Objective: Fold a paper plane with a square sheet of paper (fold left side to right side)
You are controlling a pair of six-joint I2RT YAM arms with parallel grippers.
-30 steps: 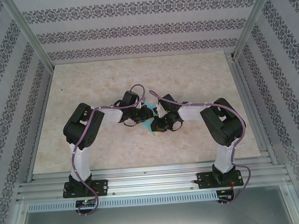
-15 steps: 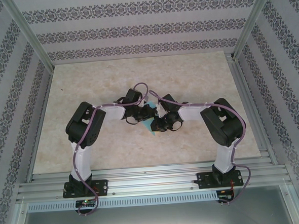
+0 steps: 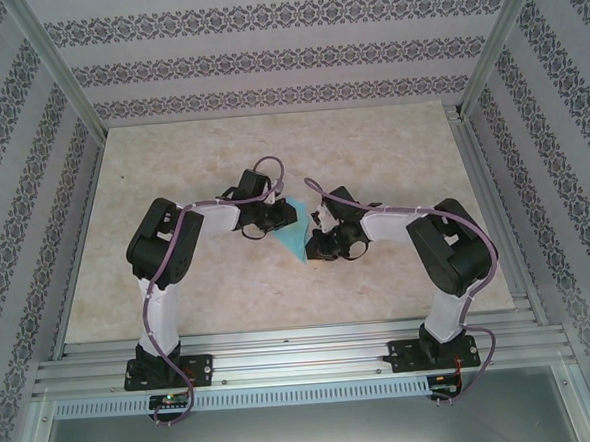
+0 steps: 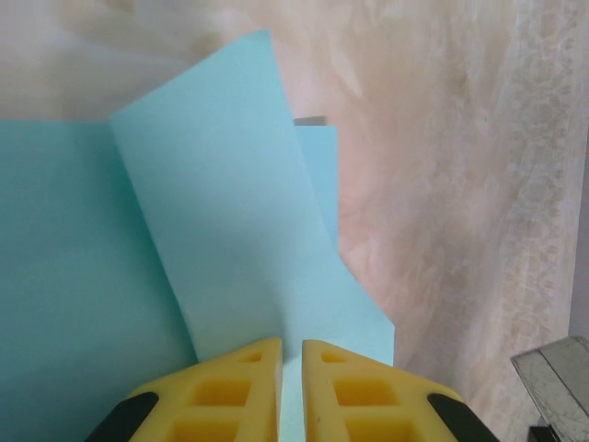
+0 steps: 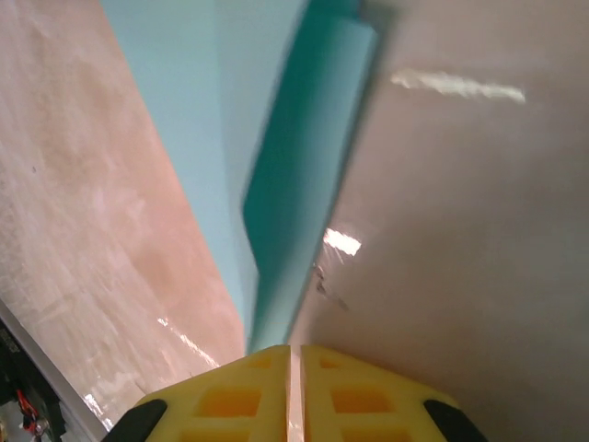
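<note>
The square sheet of paper (image 3: 294, 237) is turquoise and partly folded, lying at mid-table between my two grippers. My left gripper (image 3: 278, 219) is at its upper left edge. In the left wrist view its yellow fingers (image 4: 241, 378) are slightly open over the sheet (image 4: 230, 203), which shows in the narrow slit between them, one flap raised along a crease. My right gripper (image 3: 321, 242) is at the sheet's right side. Its tips (image 5: 294, 348) are nearly shut, with the sheet's folded edge (image 5: 299, 193) running down beside the left finger and only table colour in the slit.
The beige marbled table (image 3: 391, 155) has open surface all around the sheet. Aluminium frame rails (image 3: 303, 346) run along the near edge, and patterned walls close in the back and both sides.
Both arms have drawn slightly apart, the right elbow swinging to the right. More of the turquoise sheet is exposed between the grippers than a second ago.
</note>
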